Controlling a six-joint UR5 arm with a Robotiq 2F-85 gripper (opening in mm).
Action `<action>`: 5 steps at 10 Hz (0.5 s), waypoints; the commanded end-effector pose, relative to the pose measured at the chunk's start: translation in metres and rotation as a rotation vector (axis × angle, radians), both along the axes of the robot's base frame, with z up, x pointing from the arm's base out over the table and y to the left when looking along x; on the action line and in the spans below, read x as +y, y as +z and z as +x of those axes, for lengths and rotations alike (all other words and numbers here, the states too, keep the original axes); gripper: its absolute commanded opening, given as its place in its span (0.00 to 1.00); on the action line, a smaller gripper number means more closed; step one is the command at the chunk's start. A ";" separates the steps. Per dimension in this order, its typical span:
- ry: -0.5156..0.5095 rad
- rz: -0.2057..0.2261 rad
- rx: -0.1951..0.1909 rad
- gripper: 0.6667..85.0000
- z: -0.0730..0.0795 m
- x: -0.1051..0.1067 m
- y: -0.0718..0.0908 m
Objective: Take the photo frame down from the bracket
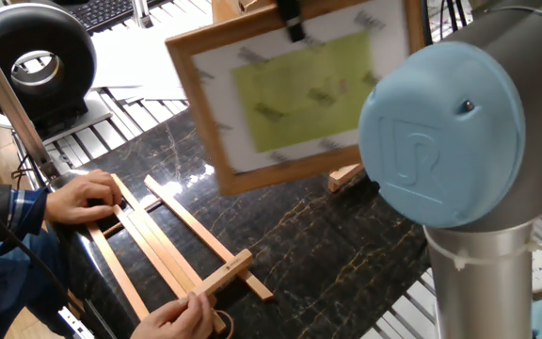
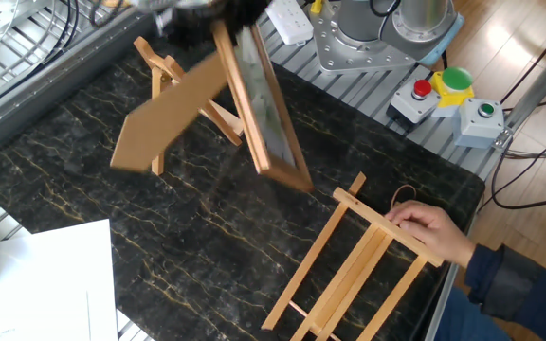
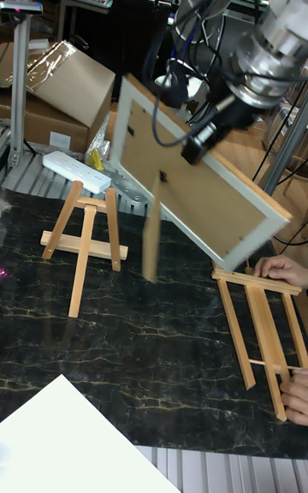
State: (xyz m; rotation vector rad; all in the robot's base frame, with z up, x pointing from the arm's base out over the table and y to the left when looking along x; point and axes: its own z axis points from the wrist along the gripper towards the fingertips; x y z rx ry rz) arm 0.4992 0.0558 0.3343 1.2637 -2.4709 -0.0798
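Observation:
The photo frame hangs tilted in the air above the black marble table, with its yellow-green sheet facing the one fixed view. My gripper is shut on its top edge. In the tall fixed view I see the frame's brown back, the gripper on it, and the prop leg swung out. The bracket, a small A-shaped easel, stands bare to the left of the frame. It also stands behind the frame as the bracket in the other fixed view.
A longer slatted easel lies flat near the table's edge, held by a person's hands. White paper covers one corner. A power strip, a cardboard box and button boxes sit off the table.

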 end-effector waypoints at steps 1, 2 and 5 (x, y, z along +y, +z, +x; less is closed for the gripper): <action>-0.040 0.087 -0.071 0.01 0.029 0.030 -0.022; -0.089 0.117 -0.079 0.01 0.033 0.045 -0.029; -0.133 0.172 -0.132 0.01 0.058 0.074 -0.047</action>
